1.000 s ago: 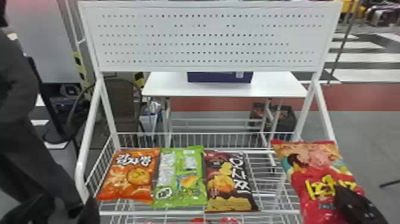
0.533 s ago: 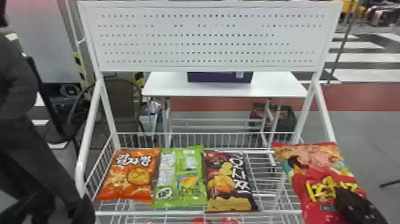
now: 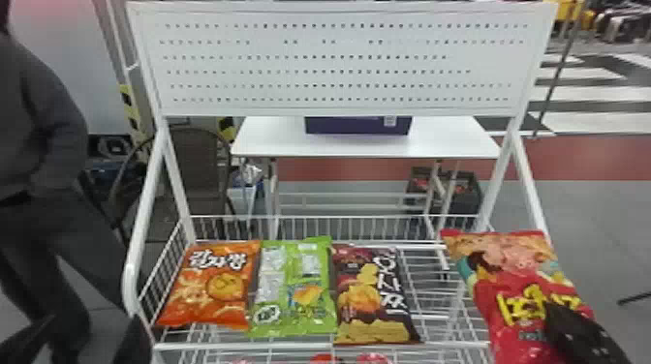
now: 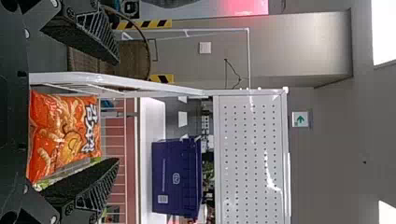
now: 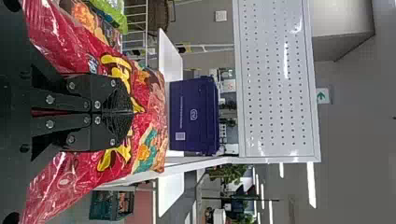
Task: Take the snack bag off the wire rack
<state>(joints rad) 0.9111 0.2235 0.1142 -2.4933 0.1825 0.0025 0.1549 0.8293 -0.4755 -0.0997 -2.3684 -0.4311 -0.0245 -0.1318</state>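
Observation:
In the head view my right gripper (image 3: 576,329) is at the lower right, shut on the red snack bag (image 3: 523,290), which hangs at the right end of the wire rack (image 3: 319,346). The right wrist view shows the gripper (image 5: 128,112) with its fingers together on the red snack bag (image 5: 74,177), the film bunched around them. My left gripper (image 3: 72,348) waits at the head view's lower left. In the left wrist view that gripper (image 4: 116,112) stands open, with the orange bag (image 4: 60,135) beyond its fingers, touching nothing.
On the rack lie an orange bag (image 3: 208,285), a green bag (image 3: 295,290) and a dark brown bag (image 3: 373,295) side by side. A white pegboard (image 3: 339,58) rises above on slanted posts. Behind are a white table (image 3: 450,140) and a purple box (image 3: 358,126).
The left gripper has hardly moved at the bottom edge of the head view. The right gripper and the red bag have hardly moved.

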